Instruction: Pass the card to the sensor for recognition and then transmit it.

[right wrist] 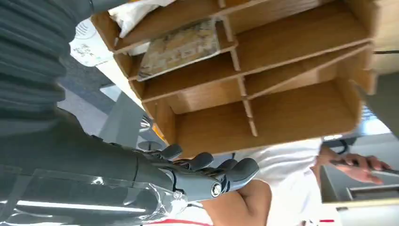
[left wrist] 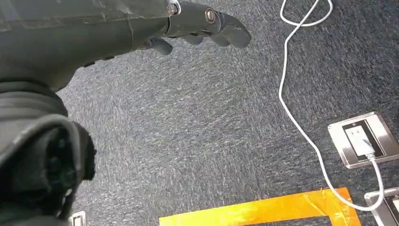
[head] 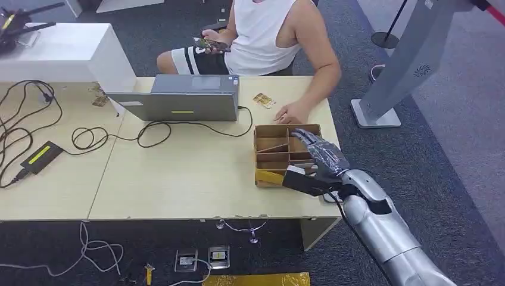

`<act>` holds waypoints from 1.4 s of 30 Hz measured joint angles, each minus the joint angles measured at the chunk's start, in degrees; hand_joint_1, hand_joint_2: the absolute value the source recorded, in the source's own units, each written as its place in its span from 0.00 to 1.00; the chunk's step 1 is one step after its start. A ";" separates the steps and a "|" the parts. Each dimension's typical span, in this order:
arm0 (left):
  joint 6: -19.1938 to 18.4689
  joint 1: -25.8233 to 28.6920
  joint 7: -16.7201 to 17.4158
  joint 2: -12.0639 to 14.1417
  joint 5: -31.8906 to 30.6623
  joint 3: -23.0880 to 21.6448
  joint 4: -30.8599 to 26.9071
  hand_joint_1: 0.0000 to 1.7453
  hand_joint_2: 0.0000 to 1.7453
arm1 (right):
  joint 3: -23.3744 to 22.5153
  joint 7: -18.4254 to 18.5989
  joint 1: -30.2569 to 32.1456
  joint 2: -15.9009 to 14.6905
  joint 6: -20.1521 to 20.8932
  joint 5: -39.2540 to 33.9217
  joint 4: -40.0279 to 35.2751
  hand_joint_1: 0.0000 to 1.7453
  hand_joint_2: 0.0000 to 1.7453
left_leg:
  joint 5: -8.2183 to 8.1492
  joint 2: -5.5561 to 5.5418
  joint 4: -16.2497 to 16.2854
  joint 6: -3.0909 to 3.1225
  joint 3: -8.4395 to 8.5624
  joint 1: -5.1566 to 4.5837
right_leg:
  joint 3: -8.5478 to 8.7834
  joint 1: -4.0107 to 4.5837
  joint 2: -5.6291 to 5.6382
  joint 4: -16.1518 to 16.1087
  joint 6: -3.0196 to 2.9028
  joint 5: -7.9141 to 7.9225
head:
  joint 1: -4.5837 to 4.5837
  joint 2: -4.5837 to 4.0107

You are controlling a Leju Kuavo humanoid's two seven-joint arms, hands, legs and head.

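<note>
The pale worktop carries an open laptop, loose black cables, and near its right edge a divided wooden box; a seated person rests a hand just behind the box. The robot's right hand hovers over the box's right side with its fingers spread and nothing in them. The card sits tilted in one of the narrow compartments, apart from those fingers. The left hand hangs over the carpet, fingers nearly straight, holding nothing. The likely trouble is the grasp: a thin card propped on a divider in a narrow compartment gives the fingers little room around it, so they may jam on a wall, shove the light box, or lift away without it.
</note>
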 joint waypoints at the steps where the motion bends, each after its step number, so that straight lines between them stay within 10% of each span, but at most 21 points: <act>1: 0.00 0.00 0.00 0.00 0.00 0.00 0.00 0.00 0.00 | 0.00 0.00 0.00 0.00 0.00 0.00 0.00 0.00 1.00 | 0.00 0.00 0.00 0.00 0.00 0.00 | 0.00 0.00 0.00 0.00 0.00 0.00 | 0.00 0.00; 18: 0.04 -0.04 0.11 -0.07 -0.66 0.00 0.00 0.00 0.00 | 0.07 -0.92 -0.95 0.09 -1.70 -1.29 5.86 0.00 1.00 | 0.00 0.00 0.00 0.00 0.00 0.00 | 0.00 0.00 0.01 0.00 0.00 0.00 | 0.02 0.00; 19: 0.02 -0.05 0.13 -0.07 -0.74 0.00 0.00 0.00 0.00 | 0.09 -1.01 -0.97 0.13 -1.75 -1.38 6.01 0.83 1.00 | 0.00 0.00 0.00 0.00 0.00 0.00 | 0.00 0.00 0.01 0.00 0.00 0.00 | 0.00 0.00; 22: 0.02 -0.14 0.22 -0.07 -0.87 0.00 0.00 0.00 0.00 | 0.20 -1.18 -1.17 0.20 -1.90 -1.66 6.47 1.00 1.00 | 0.00 0.00 0.00 0.00 0.00 0.00 | 0.00 0.00 0.01 0.00 0.00 0.00 | 0.02 0.00; 42: -0.50 -1.01 0.42 -0.07 -1.77 0.00 0.00 0.00 0.00 | 0.94 -1.53 -3.06 0.81 -2.34 -2.62 9.51 1.00 1.00 | 0.00 0.00 0.00 0.00 0.01 0.00 | -0.01 0.00 0.01 0.00 0.00 0.00 | 0.00 0.00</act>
